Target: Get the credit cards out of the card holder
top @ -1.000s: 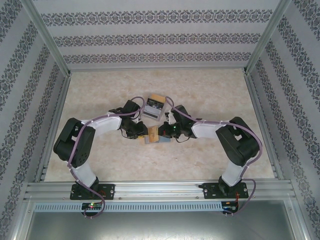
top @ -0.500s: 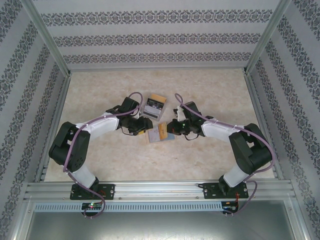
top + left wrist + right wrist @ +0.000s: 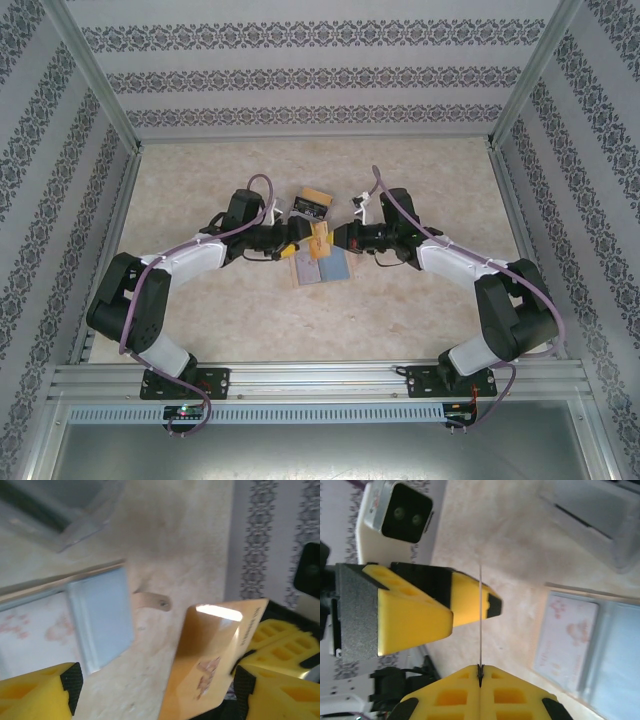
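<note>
Yellow-padded fingers (image 3: 40, 692) of the left gripper (image 3: 293, 245) stand wide apart above the table (image 3: 200, 180), jaws released. The tan card (image 3: 212, 655) stands on edge in the gap between them, close by the finger on the right of the left wrist view; I cannot tell whether it touches that finger. Just behind the card, toward the back wall, a translucent plastic box (image 3: 309, 205) rests on the table. Just in front of the card, toward the arm bases, the open card holder lies flat. In it are a grey-blue card (image 3: 100, 620) and, beside it, a pale card (image 3: 565, 640) with faint pinkish print. On the far side of the tan card, the right gripper (image 3: 480, 670) points toward the left gripper. Its jaws are clenched on the tan card's lower edge, holding it upright off the table.
</note>
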Available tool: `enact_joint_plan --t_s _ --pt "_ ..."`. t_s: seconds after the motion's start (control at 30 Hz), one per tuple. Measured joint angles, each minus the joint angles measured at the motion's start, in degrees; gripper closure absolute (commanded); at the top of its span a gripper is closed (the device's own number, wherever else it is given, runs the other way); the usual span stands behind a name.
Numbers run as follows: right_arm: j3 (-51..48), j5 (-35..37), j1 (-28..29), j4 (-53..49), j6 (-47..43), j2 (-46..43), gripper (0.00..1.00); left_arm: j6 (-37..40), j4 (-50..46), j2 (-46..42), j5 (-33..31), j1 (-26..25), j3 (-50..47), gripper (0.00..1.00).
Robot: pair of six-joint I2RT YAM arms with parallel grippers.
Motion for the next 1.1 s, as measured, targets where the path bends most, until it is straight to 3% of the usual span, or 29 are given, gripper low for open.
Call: enact_joint_plan --t_s 0.23,0.43,0.47,0.6,0.8,0.87,0.97,1.03,1.1 --pt "1.44 -5.55 -1.81 7.30 6.32 0.09 1.00 -3.56 9.55 0.00 5.22 0.48 0.02 0.58" --pt "1.90 -6.97 -3.08 11.13 10.95 1.57 1.00 -6.67 14.86 -0.83 7.34 1.42 -0.02 0.97" --pt "1.90 -6.97 -3.37 11.43 11.56 2.05 0.96 -6.99 15.72 -1.07 7.69 1.51 0.00 1.00" --pt "1.90 -7.34 -3.30 14.91 14.95 3.26 0.70 -8.39 16.79 -1.92 7.76 1.60 -0.02 1.00" --pt "2.01 -7.43 -2.25 20.28 19.19 3.98 0.66 -9.81 17.11 -2.47 7.74 1.60 -0.09 1.00" --pt "2.03 -7.43 -1.68 21.51 20.26 4.57 0.70 -9.94 17.09 -2.67 7.74 1.60 -0.09 1.00" --pt "2.19 -7.32 -1.09 22.40 21.51 5.27 0.89 -9.77 16.55 -2.93 7.69 1.60 -0.09 0.99" --pt "2.29 -7.43 -1.07 22.82 21.66 5.57 1.00 -9.07 15.04 -3.37 6.75 1.66 -0.07 0.90" --pt "2.43 -7.17 -1.05 22.60 21.31 5.62 1.00 -7.82 12.87 -3.48 5.92 1.70 0.24 0.75"
